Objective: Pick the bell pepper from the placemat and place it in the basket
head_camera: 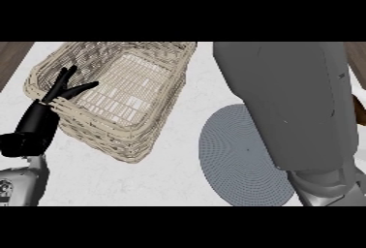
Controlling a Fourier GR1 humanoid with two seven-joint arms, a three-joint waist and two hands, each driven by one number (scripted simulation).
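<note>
While my right forearm (286,106) crosses placemat (229,160), right hand and pepper unseen; basket (107,133) ten o'clock, left hand (44,111), fingers straight, nearer.

No text, label, brand, number or sign can be read anywhere in the head view. The pale woven wicker basket (107,138), the round grey ribbed placemat (236,160) and the white marbled counter top (143,184) all show plain surfaces with no writing.
</note>
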